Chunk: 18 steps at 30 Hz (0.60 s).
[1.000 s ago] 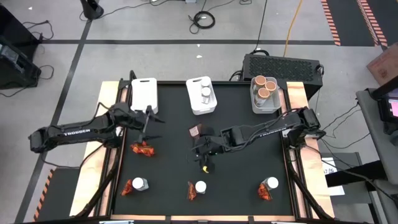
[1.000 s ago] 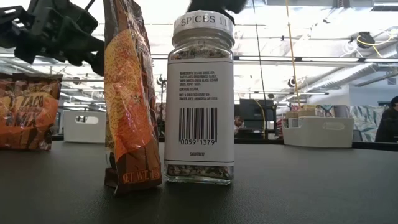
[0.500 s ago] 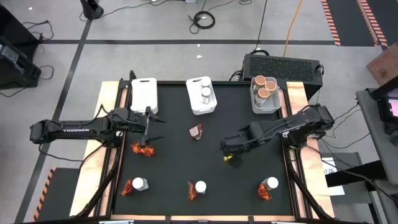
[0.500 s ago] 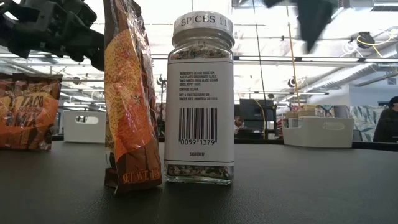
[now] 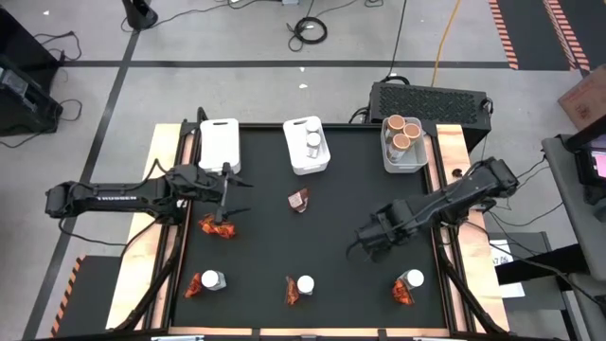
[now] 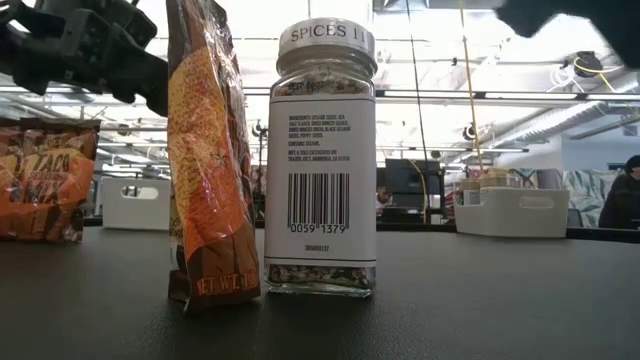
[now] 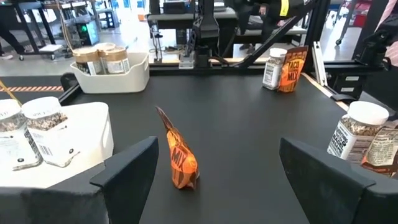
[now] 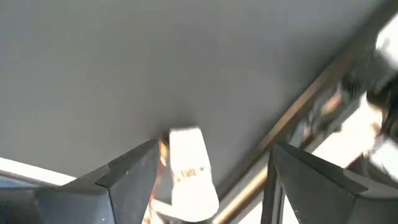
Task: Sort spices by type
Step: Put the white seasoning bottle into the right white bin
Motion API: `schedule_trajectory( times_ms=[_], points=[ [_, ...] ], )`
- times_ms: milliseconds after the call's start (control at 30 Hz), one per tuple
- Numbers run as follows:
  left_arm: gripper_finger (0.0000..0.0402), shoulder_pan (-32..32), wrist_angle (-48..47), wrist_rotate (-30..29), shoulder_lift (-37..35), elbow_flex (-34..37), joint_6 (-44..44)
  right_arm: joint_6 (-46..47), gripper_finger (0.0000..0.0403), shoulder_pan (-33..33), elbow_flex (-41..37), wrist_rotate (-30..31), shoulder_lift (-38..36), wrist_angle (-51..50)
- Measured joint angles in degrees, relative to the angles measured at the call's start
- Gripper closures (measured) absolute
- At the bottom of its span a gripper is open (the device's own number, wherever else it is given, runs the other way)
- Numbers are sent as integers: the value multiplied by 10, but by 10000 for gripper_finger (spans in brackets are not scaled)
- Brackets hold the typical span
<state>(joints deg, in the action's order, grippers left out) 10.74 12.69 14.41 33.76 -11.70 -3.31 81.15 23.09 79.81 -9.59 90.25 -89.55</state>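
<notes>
My left gripper (image 5: 231,189) (image 7: 214,155) hovers open at the table's left, above a crinkly orange sachet (image 5: 218,227) lying flat. It faces a second sachet (image 5: 298,200) (image 7: 181,163) standing at mid-table. My right gripper (image 5: 363,246) (image 8: 211,155) is open and empty at the right, tilted down at a white-lidded jar (image 5: 414,279) (image 8: 189,171) beside a sachet (image 5: 404,295). Two more jar-and-sachet pairs stand near the front edge (image 5: 208,281) (image 5: 303,284); the middle pair fills the low view (image 6: 322,150).
Three white bins stand along the far edge: the left one (image 5: 220,142) holds nothing, the middle one (image 5: 308,161) holds clear jars, the right one (image 5: 402,161) holds tan-topped tubs. Bare black mat lies between the grippers and the bins.
My right gripper has swung away from the mid-table sachet toward the table's right and near edges, staying open and empty. The sachet has stayed where it stood.
</notes>
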Motion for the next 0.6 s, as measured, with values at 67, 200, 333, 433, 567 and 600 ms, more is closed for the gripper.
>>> schedule_trajectory(
  times_ms=[67, 200, 333, 433, 567, 600],
  points=[
    [63, 0, 0, 0, 5, 0, 0, 32, 94, 14, -23, -32, -11, 10],
    [63, 0, 8, -13, 19, 0, 1, 81, 94, 44, -48, -57, -25, 36],
    [63, -2, 58, -11, 56, 0, 31, 97, 94, 66, -49, -52, -27, 52],
    [63, -21, 111, -3, 99, 0, 44, 82, 94, 76, -49, -18, -27, 70],
    [63, -46, 136, -9, 156, -7, 31, 48, 94, 78, -49, 71, -27, 110],
    [63, -48, 134, -15, 164, -10, 29, 37, 94, 77, -49, 89, -27, 124]
  ],
)
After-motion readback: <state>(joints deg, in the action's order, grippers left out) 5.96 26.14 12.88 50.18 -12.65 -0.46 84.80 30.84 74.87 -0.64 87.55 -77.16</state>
